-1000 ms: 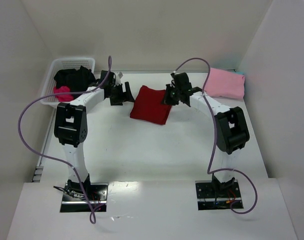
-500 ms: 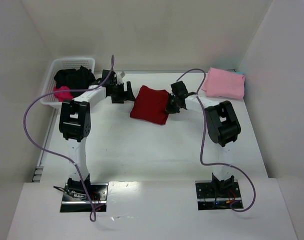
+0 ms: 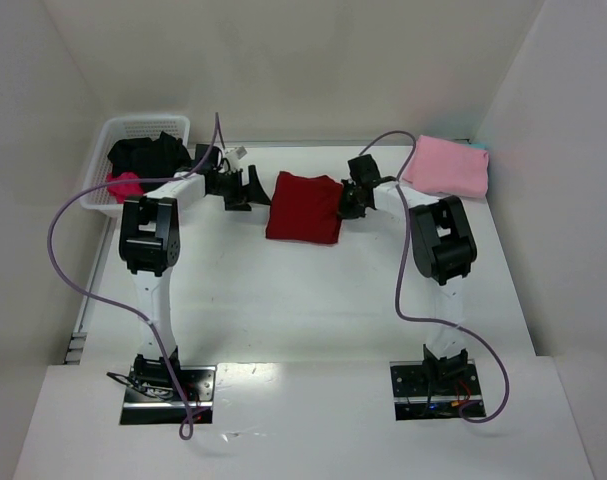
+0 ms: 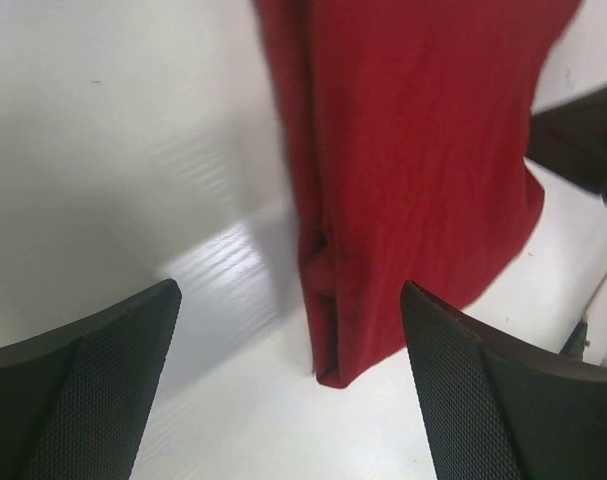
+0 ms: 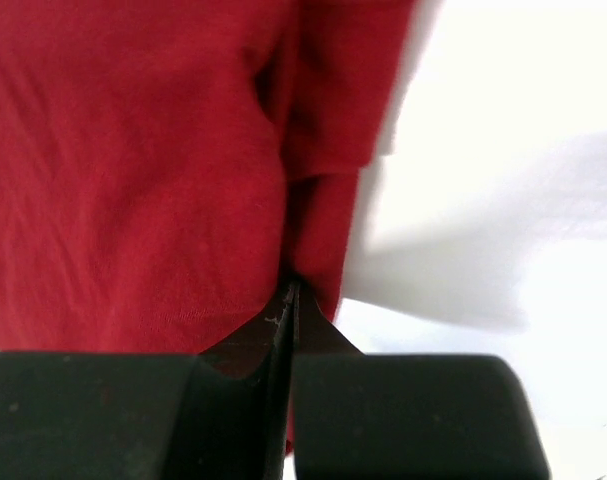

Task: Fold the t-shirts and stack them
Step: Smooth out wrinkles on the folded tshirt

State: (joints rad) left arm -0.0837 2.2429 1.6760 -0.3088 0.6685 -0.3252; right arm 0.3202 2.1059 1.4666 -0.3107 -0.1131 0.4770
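Observation:
A dark red t-shirt (image 3: 303, 208) lies folded in a rectangle at the middle back of the table. My right gripper (image 3: 347, 203) is at its right edge, and in the right wrist view the gripper (image 5: 292, 292) is shut on a fold of the red cloth (image 5: 133, 170). Just off the shirt's left edge, my left gripper (image 3: 251, 188) stands open. In the left wrist view its wide jaws (image 4: 291, 300) frame a corner of the red shirt (image 4: 413, 170) without touching it. A light pink t-shirt (image 3: 445, 167) lies folded at the back right.
A white basket (image 3: 111, 135) at the back left holds a black t-shirt (image 3: 148, 152) and a magenta one (image 3: 123, 184). Purple cables loop over both arms. White walls close in the table on three sides.
The red shirt has turned from tilted to nearly square. The right gripper has lowered onto its right edge. The left gripper has opened a little wider.

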